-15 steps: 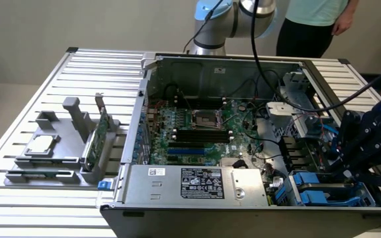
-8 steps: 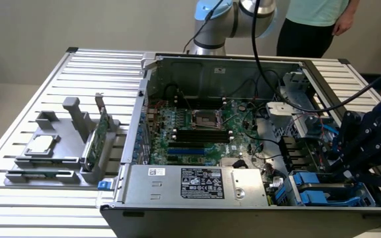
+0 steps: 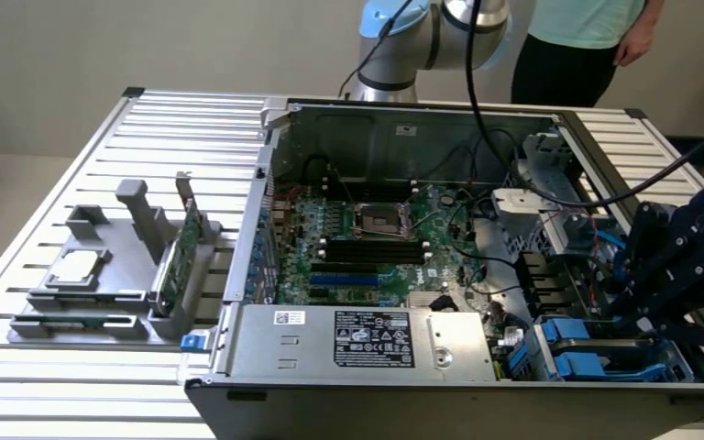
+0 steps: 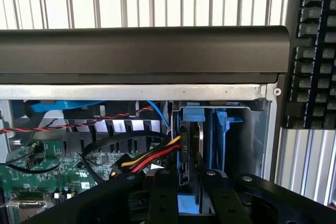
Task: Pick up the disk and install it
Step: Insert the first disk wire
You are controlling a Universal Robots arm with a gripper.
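While the open black computer case lies on the slatted metal table, the black gripper reaches into its corner bay, jaws slightly parted around the blue-railed silver disk, standing on edge, mostly hidden; actual contact unclear.

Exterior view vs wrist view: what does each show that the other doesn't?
Exterior view alone: the whole open computer case on the slatted table, the power supply, the empty processor socket, a grey fixture holding a square chip, and a person behind the arm.

Wrist view alone: a keyboard beside the case, and red-yellow wires up close.

Both: the disk with blue rails in the drive bay, the pincer at it, and the green motherboard.
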